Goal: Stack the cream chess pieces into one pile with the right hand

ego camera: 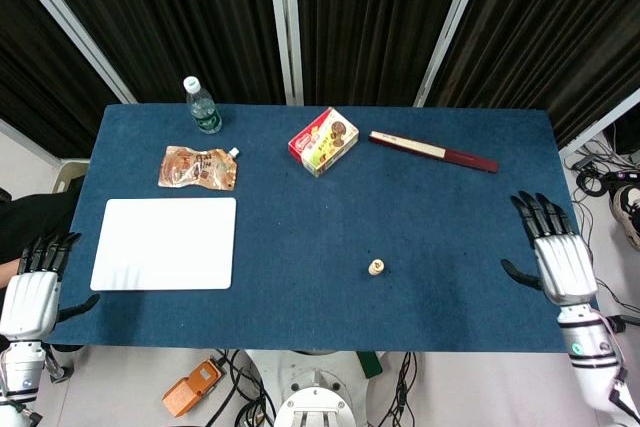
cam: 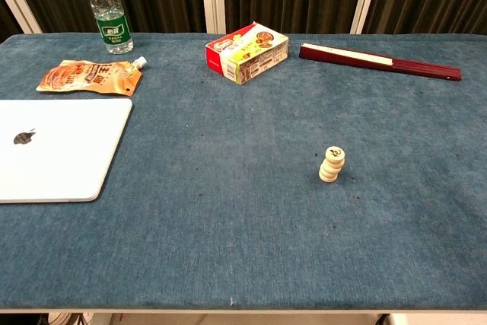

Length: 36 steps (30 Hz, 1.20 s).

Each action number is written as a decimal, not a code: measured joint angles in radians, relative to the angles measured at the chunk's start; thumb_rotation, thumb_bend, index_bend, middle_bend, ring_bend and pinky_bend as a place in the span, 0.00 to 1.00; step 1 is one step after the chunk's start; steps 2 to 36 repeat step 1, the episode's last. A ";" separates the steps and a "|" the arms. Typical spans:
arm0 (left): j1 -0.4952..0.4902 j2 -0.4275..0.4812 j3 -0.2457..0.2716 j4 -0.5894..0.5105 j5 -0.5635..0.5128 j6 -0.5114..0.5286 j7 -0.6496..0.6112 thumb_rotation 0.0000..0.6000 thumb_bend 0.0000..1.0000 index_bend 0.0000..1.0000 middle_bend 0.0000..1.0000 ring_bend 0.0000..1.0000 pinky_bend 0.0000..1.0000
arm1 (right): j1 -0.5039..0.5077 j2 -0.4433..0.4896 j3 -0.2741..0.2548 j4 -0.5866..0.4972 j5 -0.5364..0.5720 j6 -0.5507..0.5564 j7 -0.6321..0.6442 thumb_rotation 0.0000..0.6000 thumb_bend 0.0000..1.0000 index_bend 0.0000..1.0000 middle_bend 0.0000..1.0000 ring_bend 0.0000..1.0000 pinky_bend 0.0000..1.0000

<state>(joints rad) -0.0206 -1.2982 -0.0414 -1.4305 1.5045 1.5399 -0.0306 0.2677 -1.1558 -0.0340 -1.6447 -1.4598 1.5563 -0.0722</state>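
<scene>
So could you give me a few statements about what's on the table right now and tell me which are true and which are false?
1. The cream chess pieces stand in one pile on the blue table. True.
2. The right hand is holding the pile. False: it is open at the table's right edge, well clear of the pile.
3. The water bottle is lying on its side. False: it stands upright near the far left corner.
4. A white laptop lies closed on the left side of the table. True.
5. The snack box sits on top of the laptop. False: it rests on the table, far from it.
6. The left hand holds nothing. True.
</scene>
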 measured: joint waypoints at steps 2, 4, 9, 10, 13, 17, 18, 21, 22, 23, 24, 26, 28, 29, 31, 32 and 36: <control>0.000 0.000 0.000 -0.001 -0.001 0.000 0.001 1.00 0.00 0.12 0.12 0.10 0.01 | -0.022 0.003 -0.006 0.009 -0.005 0.017 0.015 1.00 0.31 0.03 0.10 0.03 0.14; 0.000 0.000 0.000 -0.001 -0.001 0.000 0.001 1.00 0.00 0.12 0.12 0.10 0.01 | -0.022 0.003 -0.006 0.009 -0.005 0.017 0.015 1.00 0.31 0.03 0.10 0.03 0.14; 0.000 0.000 0.000 -0.001 -0.001 0.000 0.001 1.00 0.00 0.12 0.12 0.10 0.01 | -0.022 0.003 -0.006 0.009 -0.005 0.017 0.015 1.00 0.31 0.03 0.10 0.03 0.14; 0.000 0.000 0.000 -0.001 -0.001 0.000 0.001 1.00 0.00 0.12 0.12 0.10 0.01 | -0.022 0.003 -0.006 0.009 -0.005 0.017 0.015 1.00 0.31 0.03 0.10 0.03 0.14; 0.000 0.000 0.000 -0.001 -0.001 0.000 0.001 1.00 0.00 0.12 0.12 0.10 0.01 | -0.022 0.003 -0.006 0.009 -0.005 0.017 0.015 1.00 0.31 0.03 0.10 0.03 0.14; 0.000 0.000 0.000 -0.001 -0.001 0.000 0.001 1.00 0.00 0.12 0.12 0.10 0.01 | -0.022 0.003 -0.006 0.009 -0.005 0.017 0.015 1.00 0.31 0.03 0.10 0.03 0.14; 0.000 0.000 0.000 -0.001 -0.001 0.000 0.001 1.00 0.00 0.12 0.12 0.10 0.01 | -0.022 0.003 -0.006 0.009 -0.005 0.017 0.015 1.00 0.31 0.03 0.10 0.03 0.14; 0.000 0.000 0.000 -0.001 -0.001 0.000 0.001 1.00 0.00 0.12 0.12 0.10 0.01 | -0.022 0.003 -0.006 0.009 -0.005 0.017 0.015 1.00 0.31 0.03 0.10 0.03 0.14; 0.000 0.000 0.000 -0.001 -0.001 0.000 0.001 1.00 0.00 0.12 0.12 0.10 0.01 | -0.022 0.003 -0.006 0.009 -0.005 0.017 0.015 1.00 0.31 0.03 0.10 0.03 0.14; 0.000 0.000 0.000 -0.001 -0.001 0.000 0.001 1.00 0.00 0.12 0.12 0.10 0.01 | -0.022 0.003 -0.006 0.009 -0.005 0.017 0.015 1.00 0.31 0.03 0.10 0.03 0.14; 0.000 0.000 0.000 -0.001 -0.001 0.000 0.001 1.00 0.00 0.12 0.12 0.10 0.01 | -0.022 0.003 -0.006 0.009 -0.005 0.017 0.015 1.00 0.31 0.03 0.10 0.03 0.14; 0.000 0.000 0.000 -0.001 -0.001 0.000 0.001 1.00 0.00 0.12 0.12 0.10 0.01 | -0.022 0.003 -0.006 0.009 -0.005 0.017 0.015 1.00 0.31 0.03 0.10 0.03 0.14; 0.000 0.000 0.000 -0.001 -0.001 0.000 0.001 1.00 0.00 0.12 0.12 0.10 0.01 | -0.022 0.003 -0.006 0.009 -0.005 0.017 0.015 1.00 0.31 0.03 0.10 0.03 0.14; 0.000 0.000 0.000 -0.001 -0.001 0.000 0.001 1.00 0.00 0.12 0.12 0.10 0.01 | -0.022 0.003 -0.006 0.009 -0.005 0.017 0.015 1.00 0.31 0.03 0.10 0.03 0.14; 0.000 0.000 0.000 -0.001 -0.001 0.000 0.001 1.00 0.00 0.12 0.12 0.10 0.01 | -0.022 0.003 -0.006 0.009 -0.005 0.017 0.015 1.00 0.31 0.03 0.10 0.03 0.14; 0.000 0.000 0.000 -0.001 -0.001 0.000 0.001 1.00 0.00 0.12 0.12 0.10 0.01 | -0.022 0.003 -0.006 0.009 -0.005 0.017 0.015 1.00 0.31 0.03 0.10 0.03 0.14; 0.000 0.000 0.000 -0.001 -0.001 0.000 0.001 1.00 0.00 0.12 0.12 0.10 0.01 | -0.022 0.003 -0.006 0.009 -0.005 0.017 0.015 1.00 0.31 0.03 0.10 0.03 0.14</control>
